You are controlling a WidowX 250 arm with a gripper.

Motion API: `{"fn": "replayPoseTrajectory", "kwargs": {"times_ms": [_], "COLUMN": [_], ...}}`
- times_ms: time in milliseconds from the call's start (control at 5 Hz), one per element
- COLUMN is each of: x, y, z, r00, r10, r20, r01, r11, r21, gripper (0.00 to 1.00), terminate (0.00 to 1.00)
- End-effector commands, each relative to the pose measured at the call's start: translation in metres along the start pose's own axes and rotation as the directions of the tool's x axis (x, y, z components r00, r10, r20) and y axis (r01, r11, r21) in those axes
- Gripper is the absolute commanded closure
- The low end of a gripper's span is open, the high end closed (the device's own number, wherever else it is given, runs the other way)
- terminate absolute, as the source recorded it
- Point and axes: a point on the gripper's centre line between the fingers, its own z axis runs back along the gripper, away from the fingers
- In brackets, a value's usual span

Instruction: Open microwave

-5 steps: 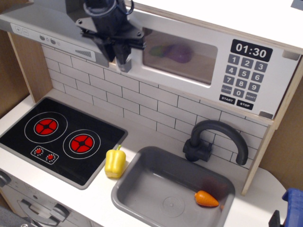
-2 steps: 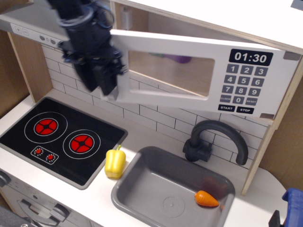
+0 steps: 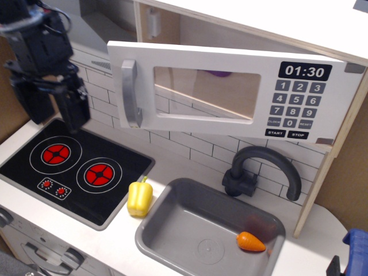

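The microwave (image 3: 190, 121) is pale wood with a white door. The door stands swung outward on its right-hand hinge, and a dark gap into the cavity shows at its top left. Its grey vertical bar handle (image 3: 130, 93) is free, nothing touching it. The clear window shows a purple thing (image 3: 218, 73) inside. The black keypad (image 3: 291, 109) reads 01:30. My gripper (image 3: 57, 123) hangs at the left, above the stove, well left of the handle. Its two black fingers (image 3: 76, 115) are apart and hold nothing.
A black stove top (image 3: 75, 167) with two red burners lies below the gripper. A yellow pepper (image 3: 140, 197) stands beside the grey sink (image 3: 167, 230), which holds a carrot (image 3: 250, 241). A dark faucet (image 3: 264, 167) rises behind the sink. A blue object (image 3: 356, 247) is at the bottom right.
The door went from shut to swung open. The gripper let go of the handle and moved left and down, away from the door.
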Motion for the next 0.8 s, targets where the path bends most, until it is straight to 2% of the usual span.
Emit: {"fn": "replayPoseTrajectory", "kwargs": {"times_ms": [0, 200, 400, 600], "x": [0.06, 0.088, 0.105, 0.105], "y": [0.034, 0.039, 0.024, -0.013], "z": [0.024, 0.03, 0.031, 0.02], "r00": [0.876, 0.771, 0.763, 0.837], "r10": [0.313, 0.429, 0.457, 0.369], "r20": [0.368, 0.47, 0.458, 0.405], "r01": [-0.366, -0.515, -0.535, -0.433], "r11": [0.927, 0.855, 0.844, 0.898], "r21": [0.083, 0.063, 0.048, 0.078], "gripper": [0.0, 0.0, 0.0, 0.0], "terminate": [0.0, 0.0, 0.0, 0.0]}}
